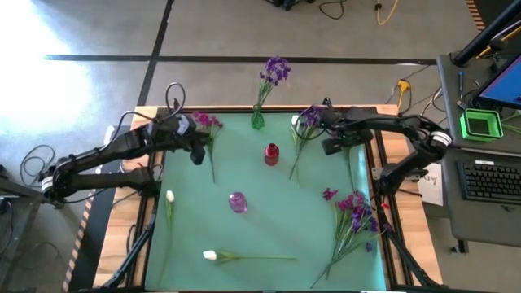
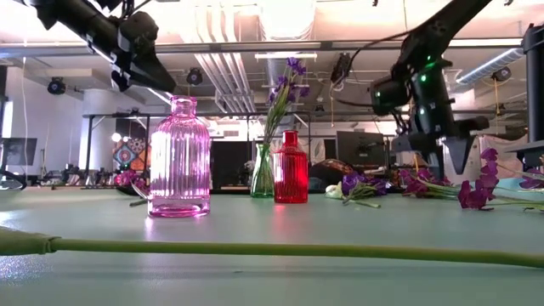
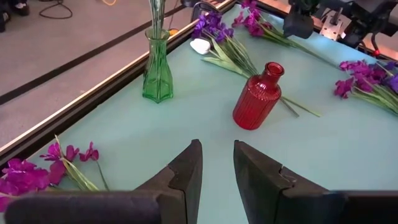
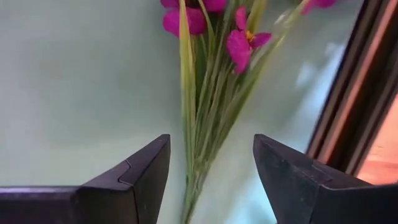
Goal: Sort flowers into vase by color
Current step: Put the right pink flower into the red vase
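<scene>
Three vases stand on the green mat: a green one (image 1: 257, 120) at the far edge with a purple flower (image 1: 275, 72) standing in it, a red one (image 1: 271, 153), and a pink one (image 1: 237, 202). My right gripper (image 4: 211, 168) points down, open, over a magenta flower (image 4: 242, 43) lying near the far right corner. Its fingers stand on either side of the green stem (image 4: 189, 180); I see no touch. My left gripper (image 3: 217, 155) hovers at the far left (image 1: 198, 155), its fingers a little apart with nothing between them. Another magenta flower (image 1: 207, 122) lies beside it.
A purple flower (image 1: 305, 126) lies between the red vase and my right gripper. Two white buds (image 1: 170, 197) (image 1: 210, 255) lie near the front left, and a bunch of magenta and purple flowers (image 1: 354, 213) at the right. The table's dark frame (image 4: 348, 118) runs close beside my right gripper.
</scene>
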`<state>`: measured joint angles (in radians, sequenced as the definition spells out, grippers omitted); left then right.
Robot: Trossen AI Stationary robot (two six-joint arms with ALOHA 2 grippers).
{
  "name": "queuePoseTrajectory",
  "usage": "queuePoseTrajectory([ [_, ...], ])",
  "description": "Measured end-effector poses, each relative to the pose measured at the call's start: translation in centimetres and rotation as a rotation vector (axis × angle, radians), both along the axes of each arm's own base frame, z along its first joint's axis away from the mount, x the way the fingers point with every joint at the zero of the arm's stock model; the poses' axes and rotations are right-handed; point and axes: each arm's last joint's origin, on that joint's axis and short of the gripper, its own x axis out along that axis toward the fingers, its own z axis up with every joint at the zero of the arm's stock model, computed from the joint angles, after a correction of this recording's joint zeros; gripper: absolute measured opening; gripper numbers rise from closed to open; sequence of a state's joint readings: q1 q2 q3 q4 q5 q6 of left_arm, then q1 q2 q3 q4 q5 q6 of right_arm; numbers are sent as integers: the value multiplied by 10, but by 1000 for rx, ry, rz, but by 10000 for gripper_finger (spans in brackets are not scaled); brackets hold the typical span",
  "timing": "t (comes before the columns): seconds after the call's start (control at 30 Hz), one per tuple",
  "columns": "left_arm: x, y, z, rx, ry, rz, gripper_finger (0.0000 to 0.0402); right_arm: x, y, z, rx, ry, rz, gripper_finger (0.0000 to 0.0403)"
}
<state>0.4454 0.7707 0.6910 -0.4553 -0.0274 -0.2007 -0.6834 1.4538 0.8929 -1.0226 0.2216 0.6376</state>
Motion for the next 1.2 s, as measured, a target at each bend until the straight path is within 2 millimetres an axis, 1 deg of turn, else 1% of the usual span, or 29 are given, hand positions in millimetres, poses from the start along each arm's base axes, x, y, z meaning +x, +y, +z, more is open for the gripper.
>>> queuePoseTrajectory([
  [0.13,1,1,-1,1,11,-3,79,1,-2,-16,43,-30,-6,224],
  [0.3,2,1,-2,1,14,-4,79,-3,-2,-31,82,11,-19,224],
  [0.47,3,1,0,10,-5,-4,79,-2,-3,-37,86,13,-12,222],
  [0.53,4,2,0,11,-7,-4,79,-2,-3,-37,83,8,-12,215],
  [0.63,5,2,-1,8,-1,-4,79,-2,-3,-34,73,-12,-17,185],
  [0.87,9,4,-3,7,2,-4,79,-2,-3,-30,51,-40,-21,68],
  [0.97,10,5,-2,10,-6,-5,79,-1,-3,-30,48,-43,-21,28],
  [1.03,10,5,-2,11,-8,-5,79,-1,-3,-30,48,-43,-20,17],
  [1.13,10,5,-2,12,-10,-5,79,-1,-3,-28,42,-48,-20,18],
  [1.2,10,5,-2,10,-10,-5,79,-1,-4,-22,20,-62,-18,19],
])
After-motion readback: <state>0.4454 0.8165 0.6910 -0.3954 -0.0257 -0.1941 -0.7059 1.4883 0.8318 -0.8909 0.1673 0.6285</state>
